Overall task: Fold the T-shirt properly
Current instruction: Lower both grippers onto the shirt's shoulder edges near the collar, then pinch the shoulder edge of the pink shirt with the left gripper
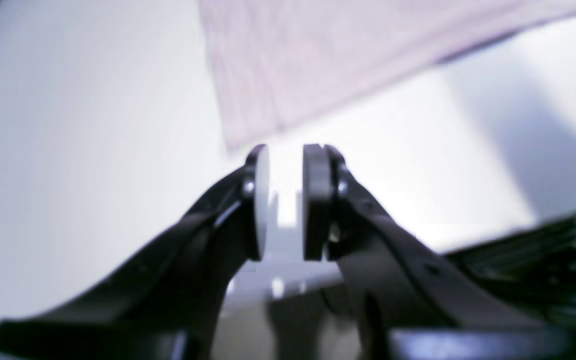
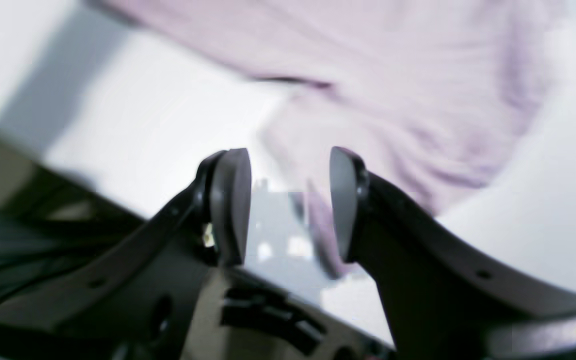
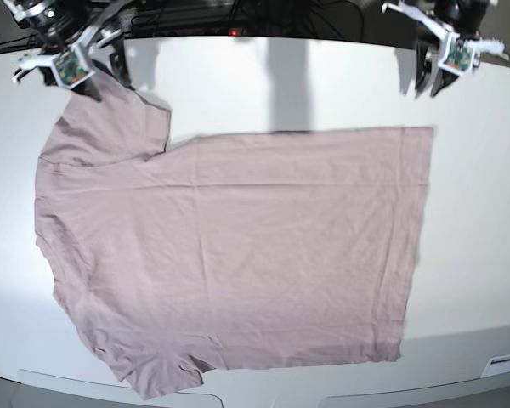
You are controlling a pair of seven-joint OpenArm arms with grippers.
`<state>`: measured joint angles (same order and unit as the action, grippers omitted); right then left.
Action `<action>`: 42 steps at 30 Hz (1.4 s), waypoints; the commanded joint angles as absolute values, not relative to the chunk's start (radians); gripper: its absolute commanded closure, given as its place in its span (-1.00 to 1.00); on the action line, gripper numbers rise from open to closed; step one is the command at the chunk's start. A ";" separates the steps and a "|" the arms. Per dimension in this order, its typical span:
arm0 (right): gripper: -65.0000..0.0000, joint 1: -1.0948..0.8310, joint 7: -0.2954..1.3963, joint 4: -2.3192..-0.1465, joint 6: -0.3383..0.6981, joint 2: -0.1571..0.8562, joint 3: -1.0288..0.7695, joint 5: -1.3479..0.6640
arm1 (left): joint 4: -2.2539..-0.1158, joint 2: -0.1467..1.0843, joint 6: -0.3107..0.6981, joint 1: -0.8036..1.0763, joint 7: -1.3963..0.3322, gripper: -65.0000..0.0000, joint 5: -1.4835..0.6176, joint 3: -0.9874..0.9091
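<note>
- Dusty mauve-pink fabric covers most of the white table (image 3: pixel 238 93) in the base view: the T-shirt (image 3: pixel 238 255) lies spread flat, its hem toward that view's right and its sleeves and neck end toward the left.
- The upper sleeve (image 3: pixel 110 123) reaches toward the top left corner, and the lower sleeve (image 3: pixel 149 374) lies near the front edge of the table.
- Light creases run across the body of the shirt; the cloth is otherwise smooth, in a single spread layer.
- The left gripper (image 1: pixel 286 200) hangs over bare table just short of the hem corner (image 1: pixel 235 137). Its pads (image 1: pixel 317 200) stand a narrow gap apart with white table showing between them, and they hold nothing.
- In the base view that gripper (image 3: pixel 432 81) sits at the top right, just above the shirt's upper hem corner.
- The right gripper (image 2: pixel 290 205) has its jaws clearly apart, wider than the left's, and empty. Between and beyond them the wrist view shows pink sleeve cloth (image 2: pixel 393 100), blurred.
- In the base view the right gripper (image 3: pixel 102 76) is at the top left, right at the edge of the upper sleeve; whether a fingertip touches the cloth cannot be told.
</note>
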<state>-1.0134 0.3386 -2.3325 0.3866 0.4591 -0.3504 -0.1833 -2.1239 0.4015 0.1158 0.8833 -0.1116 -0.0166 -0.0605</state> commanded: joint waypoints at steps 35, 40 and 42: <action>-0.48 -0.837 0.449 -2.350 0.378 0.595 -0.412 -0.018 | -1.763 0.715 0.439 0.377 -0.035 0.12 0.561 0.266; -0.48 -0.837 0.570 -2.350 0.379 0.595 -0.412 -0.018 | -1.642 0.716 0.421 0.253 -0.079 0.12 0.562 0.406; -0.48 -0.837 0.595 -2.350 0.379 0.595 -0.412 -0.018 | -1.570 0.716 0.421 0.208 -0.083 0.12 0.572 0.449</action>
<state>-0.8345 0.6109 -2.3329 0.3908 0.5827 -0.4046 -0.0212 -1.5726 0.7002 0.4099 0.2043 -0.0483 0.5545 0.4530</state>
